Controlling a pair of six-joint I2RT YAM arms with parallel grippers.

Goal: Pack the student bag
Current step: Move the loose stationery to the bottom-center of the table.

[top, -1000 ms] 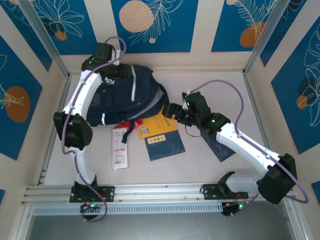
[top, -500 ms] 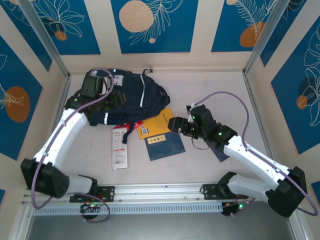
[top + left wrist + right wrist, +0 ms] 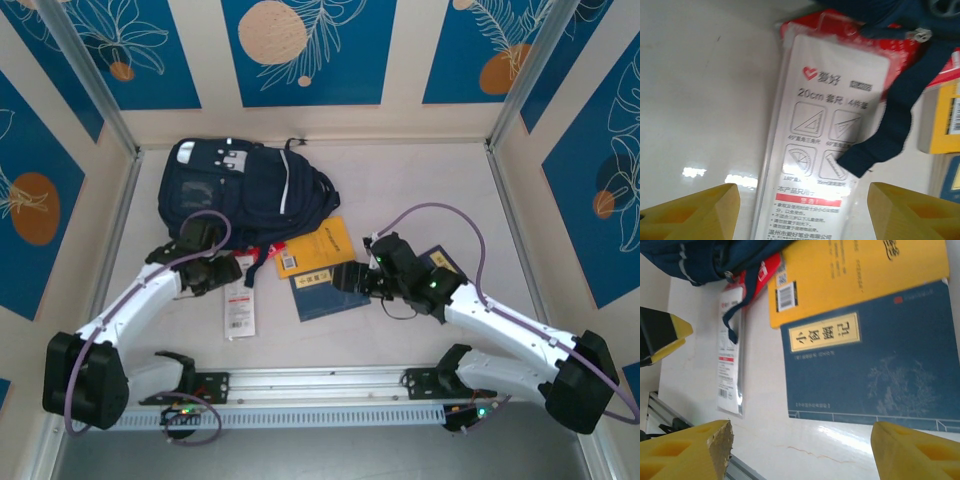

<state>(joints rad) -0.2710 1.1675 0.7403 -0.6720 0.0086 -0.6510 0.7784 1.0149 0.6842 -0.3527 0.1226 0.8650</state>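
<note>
Navy fabric with thin white stripes marks the student bag (image 3: pixel 250 185), which lies flat toward the far left corner of the table (image 3: pixel 420 190). Its near edge overlaps the red top of a clear ruler-set packet (image 3: pixel 238 300) and a corner of a yellow book (image 3: pixel 318 250). A navy book (image 3: pixel 335 292) lies against the yellow one on its near side, around the middle of the table. These supplies all sit outside the bag, so I judge the step in hand to be the first pick-up.

The left gripper (image 3: pixel 226 272) hovers over the packet's upper part, just on the near side of the bag. In the left wrist view its yellow fingertips (image 3: pixel 690 210) stand wide apart, released, and the packet lies flat on the table beyond them. A dark strap (image 3: pixel 895 115) is draped across the packet's right side. The right gripper (image 3: pixel 347 279) hangs by the navy book's right edge, jaws likewise spread and holding nothing.

The next move probably calls for care, since both targets are thin and flat on the table. A finger may have to catch an edge, or the item may need sliding toward the near edge of the table. The packet would first need drawing out from under the bag and strap. I cannot tell whether the bag's opening is unzipped.
</note>
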